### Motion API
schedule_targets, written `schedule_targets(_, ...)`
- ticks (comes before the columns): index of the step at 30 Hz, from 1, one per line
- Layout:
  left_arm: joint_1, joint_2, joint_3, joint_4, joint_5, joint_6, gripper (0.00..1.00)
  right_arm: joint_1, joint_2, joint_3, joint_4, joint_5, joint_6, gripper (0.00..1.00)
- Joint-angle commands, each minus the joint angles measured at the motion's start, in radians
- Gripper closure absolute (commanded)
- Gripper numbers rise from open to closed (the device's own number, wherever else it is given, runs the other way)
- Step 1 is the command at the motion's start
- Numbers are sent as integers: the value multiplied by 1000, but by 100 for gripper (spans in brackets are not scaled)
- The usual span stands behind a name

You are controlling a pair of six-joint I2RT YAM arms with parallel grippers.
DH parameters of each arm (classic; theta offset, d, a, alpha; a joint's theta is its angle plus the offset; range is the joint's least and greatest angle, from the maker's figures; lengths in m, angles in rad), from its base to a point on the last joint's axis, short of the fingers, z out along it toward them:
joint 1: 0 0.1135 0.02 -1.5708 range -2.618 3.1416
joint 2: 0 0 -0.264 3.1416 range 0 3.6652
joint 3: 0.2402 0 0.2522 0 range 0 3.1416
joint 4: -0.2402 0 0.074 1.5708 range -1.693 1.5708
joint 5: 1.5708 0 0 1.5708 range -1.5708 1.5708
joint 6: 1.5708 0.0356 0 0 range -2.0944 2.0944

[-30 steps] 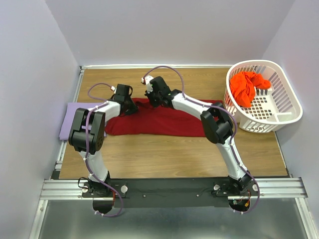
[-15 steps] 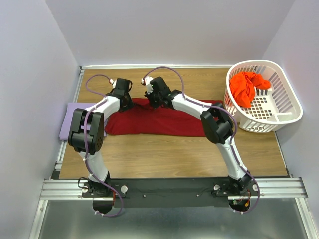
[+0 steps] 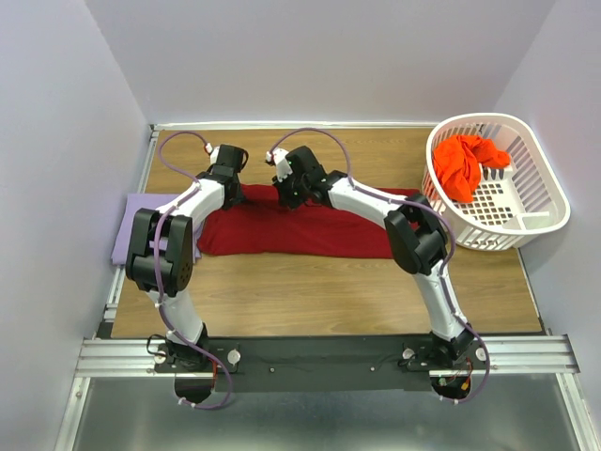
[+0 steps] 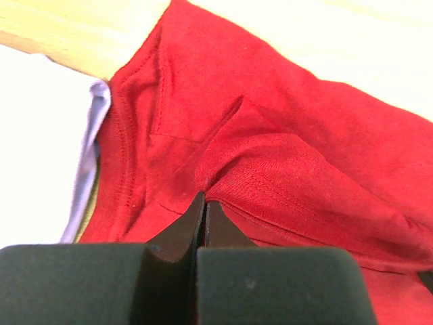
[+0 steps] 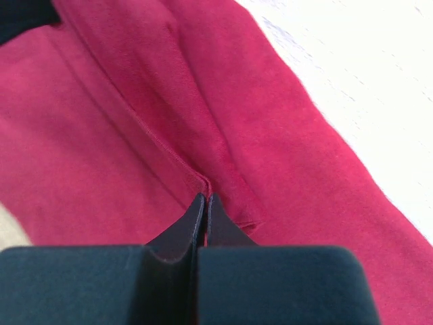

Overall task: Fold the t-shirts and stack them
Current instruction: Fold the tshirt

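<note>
Pinching the dark red shirt (image 3: 300,230) along its far side with both grippers. Clamped with the left gripper (image 4: 204,203) on a raised fold near the left end, fingers pressed together on cloth. Clamped with the right gripper (image 5: 205,202) on a hem crease just to the right, fingers likewise together. Lying folded lengthwise across mid-bench (image 3: 310,291). Purple shirt (image 3: 131,230) at left edge, against the red one. Orange shirt (image 3: 467,164) bunched in white basket (image 3: 540,202), far right corner.

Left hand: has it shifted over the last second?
Yes. The left hand, shut on the crimson t-shirt, has moved to the left.
</note>
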Motion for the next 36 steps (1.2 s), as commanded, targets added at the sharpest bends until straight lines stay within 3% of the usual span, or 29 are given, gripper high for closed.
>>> schedule_targets(1, 6, -15, -4, -16, -56, 29, 99, -2, -46, -22, 9, -61, -7, 95)
schedule_targets(26, 6, -27, -44, 7, -76, 81, 97, 24, -92, -74, -31, -86, 3, 93)
schedule_targets(34, 0, -32, -66, -4, -104, 112, 88, 29, -84, -94, -49, -123, 1, 93)
schedule_targets(36, -3, -32, -79, -6, -104, 115, 85, 30, -80, -99, -51, -144, 1, 89)
